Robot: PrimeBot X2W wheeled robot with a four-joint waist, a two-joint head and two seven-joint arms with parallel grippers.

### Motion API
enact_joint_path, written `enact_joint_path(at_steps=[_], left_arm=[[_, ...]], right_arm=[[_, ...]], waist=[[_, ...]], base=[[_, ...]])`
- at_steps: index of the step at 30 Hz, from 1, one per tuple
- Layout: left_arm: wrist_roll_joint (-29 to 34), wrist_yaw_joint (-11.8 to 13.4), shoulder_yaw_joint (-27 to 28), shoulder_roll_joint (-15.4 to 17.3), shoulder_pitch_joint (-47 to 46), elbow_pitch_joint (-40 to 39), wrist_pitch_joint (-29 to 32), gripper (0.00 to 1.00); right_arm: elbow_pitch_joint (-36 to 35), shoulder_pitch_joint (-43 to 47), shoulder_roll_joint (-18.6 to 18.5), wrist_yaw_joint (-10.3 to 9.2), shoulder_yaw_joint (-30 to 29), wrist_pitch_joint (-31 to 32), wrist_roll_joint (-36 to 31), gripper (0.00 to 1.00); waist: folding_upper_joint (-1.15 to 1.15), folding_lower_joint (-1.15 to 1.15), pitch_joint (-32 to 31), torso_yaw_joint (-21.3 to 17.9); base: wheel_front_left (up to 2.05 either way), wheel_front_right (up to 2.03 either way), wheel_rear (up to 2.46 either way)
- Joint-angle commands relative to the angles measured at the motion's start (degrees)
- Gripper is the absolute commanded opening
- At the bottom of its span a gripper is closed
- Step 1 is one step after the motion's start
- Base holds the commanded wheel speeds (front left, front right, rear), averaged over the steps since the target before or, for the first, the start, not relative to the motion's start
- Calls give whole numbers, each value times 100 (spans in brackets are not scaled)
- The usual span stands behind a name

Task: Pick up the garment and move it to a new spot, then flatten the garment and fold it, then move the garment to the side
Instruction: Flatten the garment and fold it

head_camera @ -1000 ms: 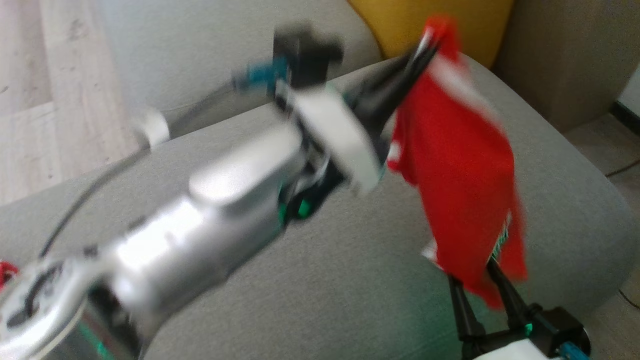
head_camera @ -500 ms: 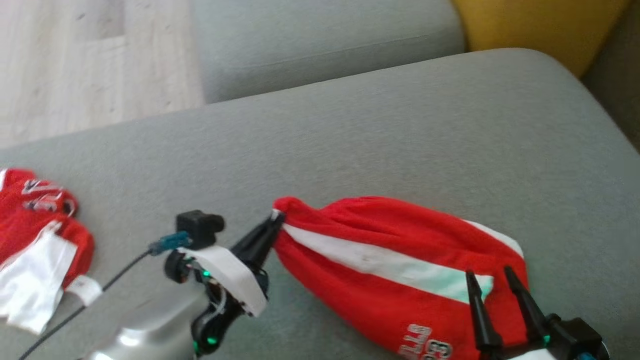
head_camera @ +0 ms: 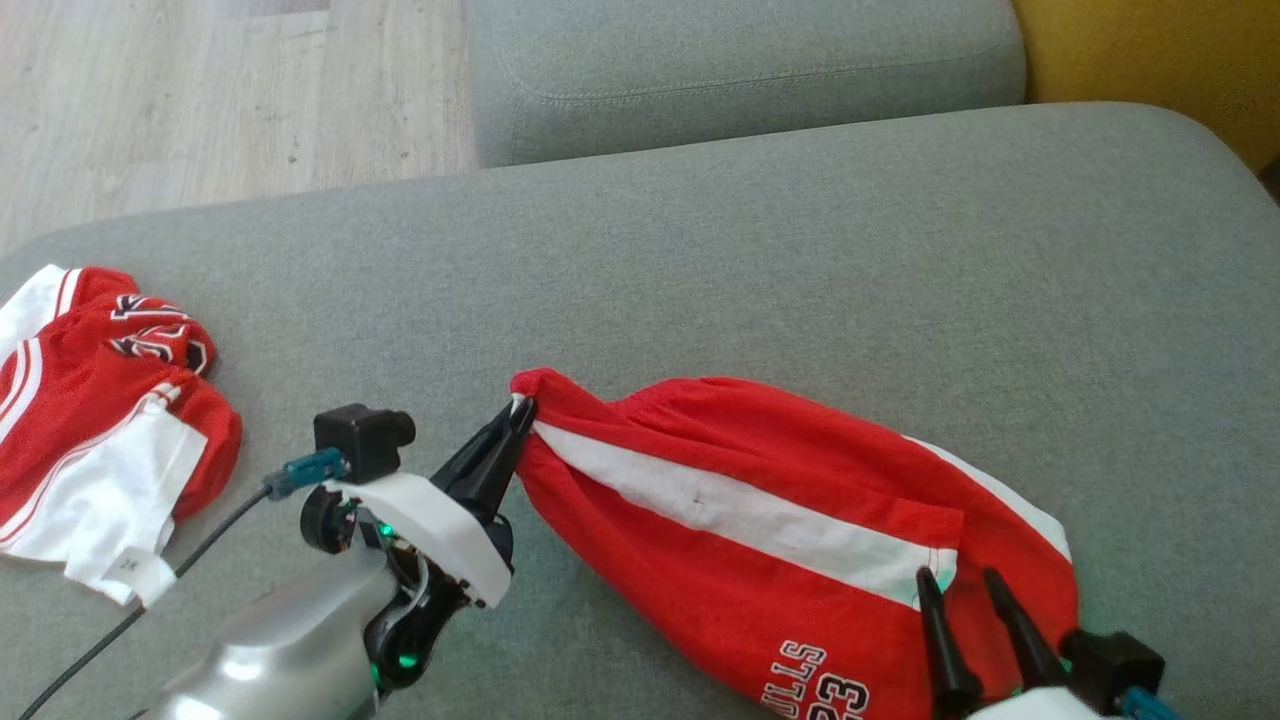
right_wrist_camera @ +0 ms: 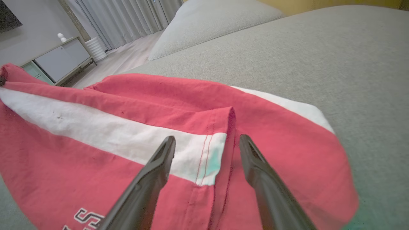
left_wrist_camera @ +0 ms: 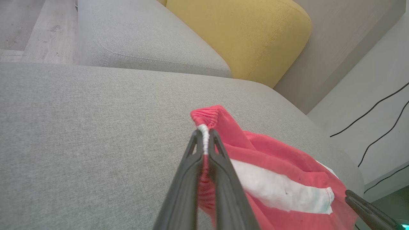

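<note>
Flattening seems underway: left gripper clamps a corner of the red, white-striped fabric shorts; right gripper, wide open and empty, must next grasp the near hem.

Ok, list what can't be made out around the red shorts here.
- Lettering on the red shorts: head view's bottom edge cuts it off.
- Second red garment: head view's left edge cuts it.
- Right gripper: open; cloth contact unclear in right wrist view.
- Waistband corner: partly hidden inside the shut left gripper.
</note>
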Motion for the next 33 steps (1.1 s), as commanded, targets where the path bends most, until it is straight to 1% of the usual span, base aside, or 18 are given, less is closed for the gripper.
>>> enact_joint_path(at_steps=[1, 8, 16, 17, 18, 20, 21, 22, 24, 25, 29, 33], left_arm=[[9, -10, 290, 105, -390, -44, -90, 0], [40, -17, 249, 110, -505, -12, -79, 0], [43, -21, 215, 121, -587, -3, -74, 0], [41, -21, 209, 123, -592, -1, -74, 0], [37, -21, 204, 126, -596, 1, -74, 0], [29, -22, 196, 132, -603, 3, -75, 0], [22, -22, 193, 138, -605, 2, -75, 0], [17, -22, 190, 143, -608, 2, -75, 0], [14, -22, 182, 154, -617, 4, -76, 0], [8, -22, 178, 165, -626, 5, -77, 0], [36, -22, 232, 185, -701, -30, -89, 0], [231, -22, 378, 217, -1010, -93, -108, 0]], right_arm=[[-29, -320, -51, -5, 190, -23, 91, 100], [604, -707, -49, -5, 493, -23, 506, 100], [666, -861, -94, -5, 628, -23, 594, 100], [671, -869, -93, -5, 652, -23, 610, 95], [686, -879, -93, -5, 673, -23, 632, 87], [730, -912, -92, -5, 740, -23, 674, 67], [755, -933, -96, -5, 780, -23, 694, 46], [783, -954, -103, -5, 814, -23, 714, 41], [828, -994, -114, -5, 864, -23, 768, 13], [822, -1044, -155, -5, 906, -23, 778, 0], [540, -1169, -237, -5, 732, -23, 737, 0], [-132, -1565, -275, -5, 270, -23, 597, 0]], waist=[[0, 0, 12, 7], [0, 0, 70, 27], [0, 0, 128, 18], [0, 0, 130, 15], [0, 0, 132, 10], [0, 0, 136, 1], [0, 0, 139, -5], [0, 0, 144, -9], [0, 0, 151, -16], [0, 0, 158, -24], [0, 0, 211, -44], [0, 0, 393, -91]], base=[[0, 0, 0], [0, 0, 0], [0, 0, 0], [0, 0, 0], [0, 0, 0], [0, 0, 0], [0, 0, 0], [0, 0, 0], [0, 0, 0], [0, 0, 0], [0, 0, 0], [0, 0, 0]])
